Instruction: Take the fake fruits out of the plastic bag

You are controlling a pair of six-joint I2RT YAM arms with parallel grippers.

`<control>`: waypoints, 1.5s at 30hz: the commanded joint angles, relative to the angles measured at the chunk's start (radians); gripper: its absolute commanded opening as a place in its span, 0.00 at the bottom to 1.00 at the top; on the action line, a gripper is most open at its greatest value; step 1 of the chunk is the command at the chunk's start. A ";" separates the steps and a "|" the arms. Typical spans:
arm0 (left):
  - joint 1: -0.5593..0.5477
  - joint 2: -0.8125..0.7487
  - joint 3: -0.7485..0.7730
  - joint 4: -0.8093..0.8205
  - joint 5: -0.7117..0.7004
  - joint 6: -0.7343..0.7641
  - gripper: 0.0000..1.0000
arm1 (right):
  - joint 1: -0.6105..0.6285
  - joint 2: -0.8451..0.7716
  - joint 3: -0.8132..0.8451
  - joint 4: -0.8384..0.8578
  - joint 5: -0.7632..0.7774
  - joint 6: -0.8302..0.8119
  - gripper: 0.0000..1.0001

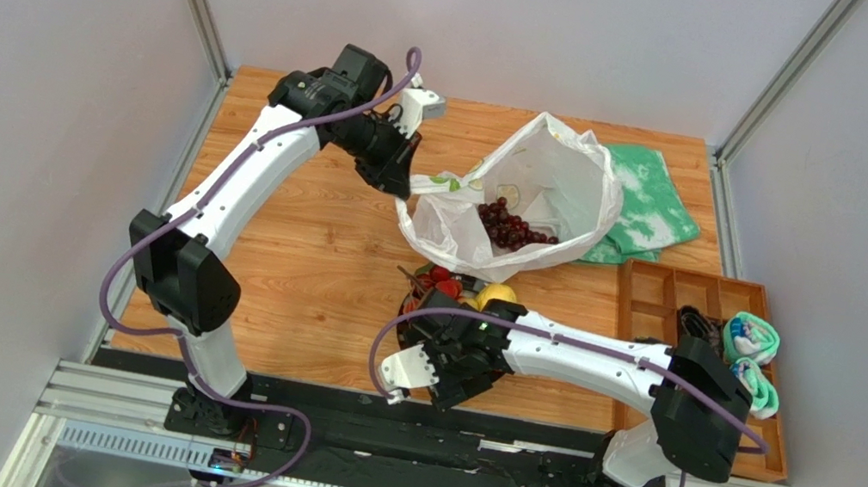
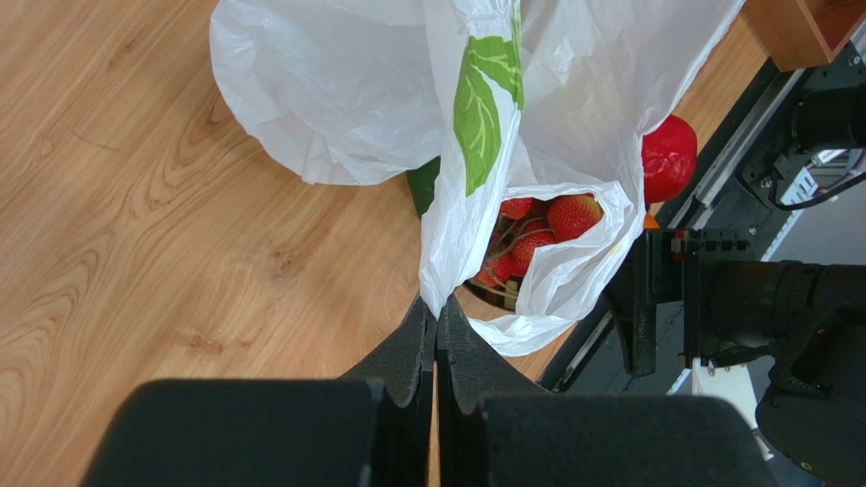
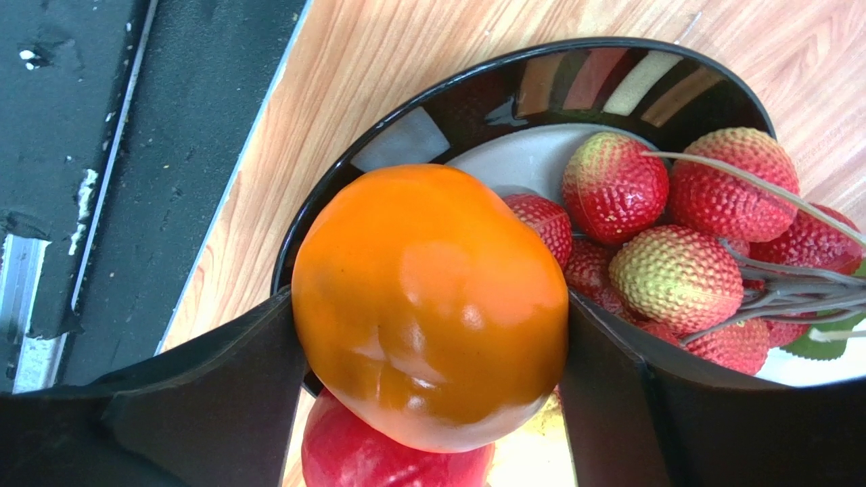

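The white plastic bag [image 1: 554,178] lies open at the table's back middle, with dark purple grapes [image 1: 511,226] inside. My left gripper [image 1: 402,176] is shut on the bag's left edge; in the left wrist view the gripper [image 2: 437,309] pinches a fold of the bag [image 2: 346,91]. My right gripper [image 1: 464,322] is opening around the orange [image 3: 432,299] over the dark-rimmed plate [image 3: 478,96]. The plate holds the red-yellow berry cluster [image 3: 691,228], the red apple [image 3: 376,462] and the yellow lemon [image 1: 498,293]. The left wrist view also shows the apple [image 2: 668,157] and berries [image 2: 539,228].
A green-and-white cloth [image 1: 648,206] lies behind the bag on the right. A wooden compartment tray [image 1: 628,316] with a cable and rolled cloths stands at the right edge. The black base rail [image 1: 375,404] runs along the near edge.
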 commanded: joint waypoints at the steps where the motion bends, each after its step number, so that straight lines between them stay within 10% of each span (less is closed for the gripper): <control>1: 0.001 -0.032 0.008 0.004 0.025 0.021 0.00 | 0.012 -0.022 0.010 0.010 0.019 0.009 1.00; 13: 0.001 0.003 0.093 -0.003 0.054 -0.001 0.00 | -0.005 -0.251 0.317 -0.295 -0.073 0.075 1.00; 18: 0.001 -0.003 0.076 0.012 0.054 -0.041 0.00 | -0.232 -0.332 0.351 -0.144 -0.114 0.206 1.00; 29: 0.000 -0.060 -0.027 0.023 0.070 -0.067 0.00 | -0.709 0.122 0.583 0.053 -0.311 0.465 0.55; 45: -0.043 -0.009 -0.047 0.003 0.044 -0.042 0.00 | -0.801 0.533 0.751 0.045 -0.246 0.484 0.63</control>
